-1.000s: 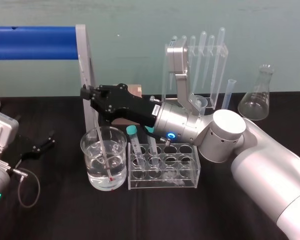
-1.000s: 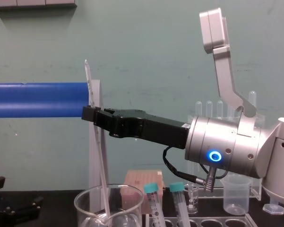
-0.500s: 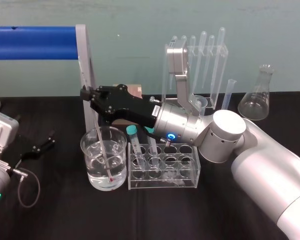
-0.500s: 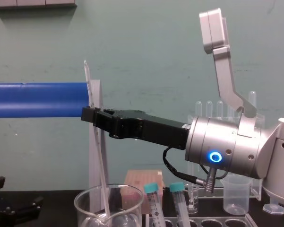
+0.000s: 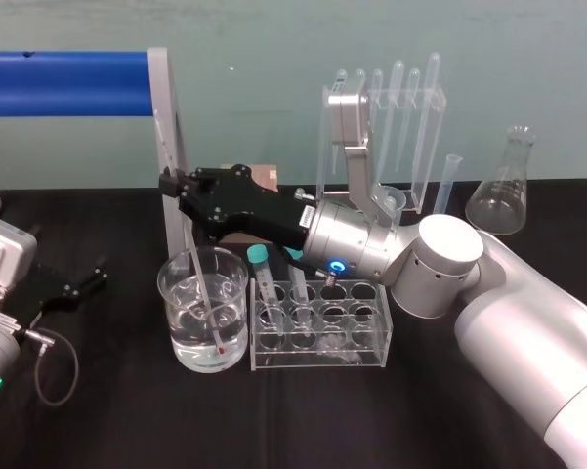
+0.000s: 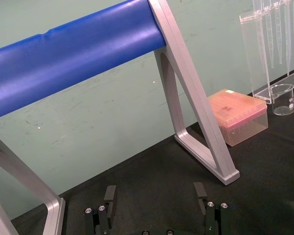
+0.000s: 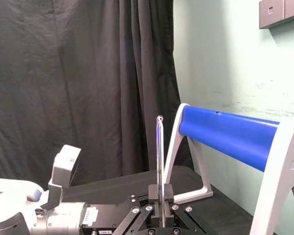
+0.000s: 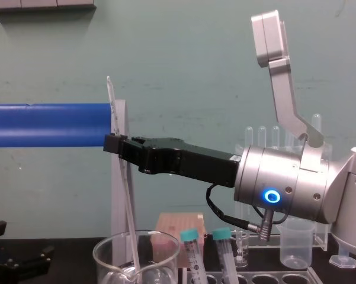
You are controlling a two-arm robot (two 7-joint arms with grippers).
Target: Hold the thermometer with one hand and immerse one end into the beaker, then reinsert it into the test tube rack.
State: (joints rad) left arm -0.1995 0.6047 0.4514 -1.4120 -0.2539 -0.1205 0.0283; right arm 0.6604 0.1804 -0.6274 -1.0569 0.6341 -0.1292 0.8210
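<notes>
**Ops:** As I read the head view, the right gripper [image 5: 169, 185] reaches in from 3 o'clock and is clamped on the thermometer [image 5: 201, 293]. Its tips sit over the beaker [image 5: 176, 318], above the 11 o'clock part of the rim.

**QA:** Bulb in?

**Ops:** Yes. The reddish bulb is under the clear liquid [image 5: 190, 342], low down on the beaker's 5 o'clock side. I can't tell if it touches the glass bottom. The rod is tilted, with its upper end leaning toward 11 o'clock and sticking out well above the fingers [image 7: 153, 192] (the right wrist view shows it pinched dead centre between them). In the chest view the top end crosses in front of the grey upright [image 8: 118, 171] that carries the blue bar [image 8: 44, 124].

**QA:** Rack?

**Ops:** The test tube rack [image 5: 371, 344] is just beside the beaker at its 3 o'clock, and I can't tell if they touch. The teal-capped tubes [image 8: 189, 235] lean in the holes nearest the beaker. The right arm passes over the rack's far row.

**QA:** Other arm?

**Ops:** The left gripper [image 6: 155, 193] is parked at the beaker's 9 o'clock, well apart from it. It sits low over the black table [image 5: 127, 420] with its fingers spread and nothing between them.
</notes>
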